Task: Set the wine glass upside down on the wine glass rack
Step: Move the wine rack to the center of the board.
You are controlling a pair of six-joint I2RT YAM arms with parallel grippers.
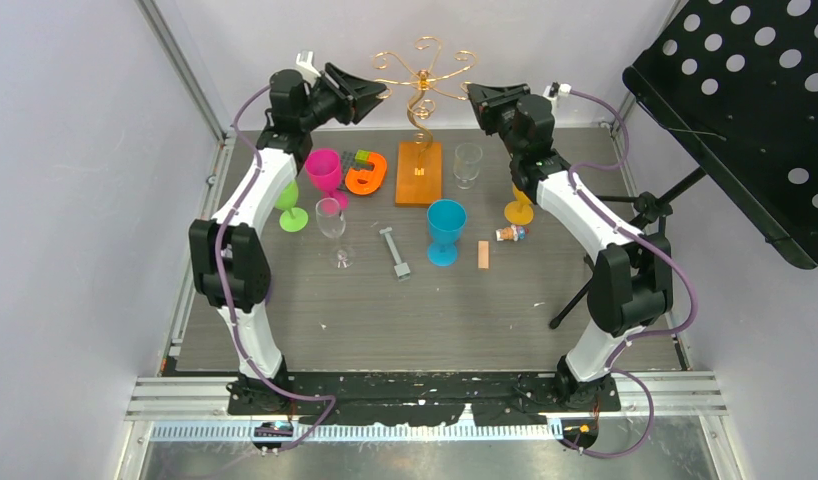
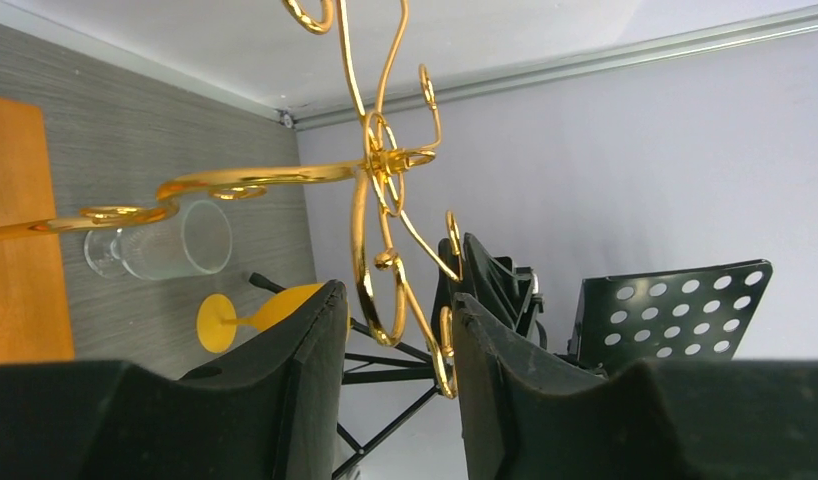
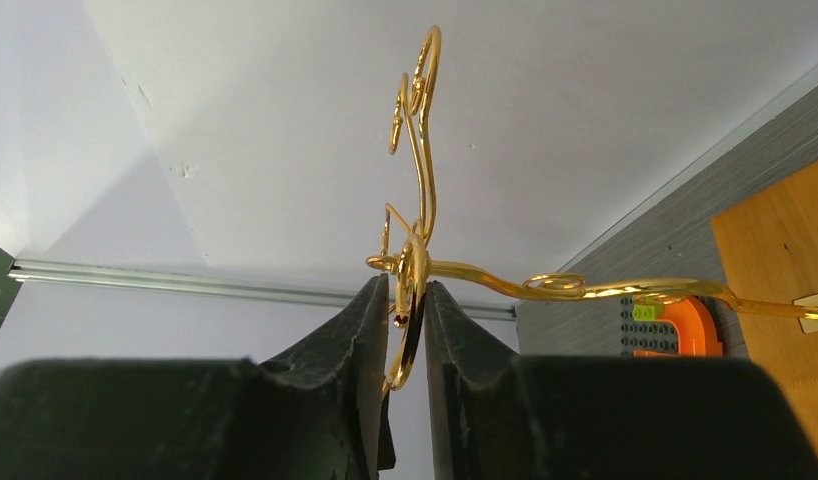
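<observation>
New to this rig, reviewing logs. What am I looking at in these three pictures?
Two white robot arms are bolted at the table's near edge. The overhead picture is from a fixed camera; the other two are from cameras on each wrist, looking past black fingers. On the table: a gold wire rack on an orange base, pink, green, blue and yellow goblets, two clear glasses, and small bits. Both arms reach up to the rack's scrolled arms. The right end effector pinches a gold scroll. The left end effector straddles another scroll, with gaps showing. No glass is held.
</observation>
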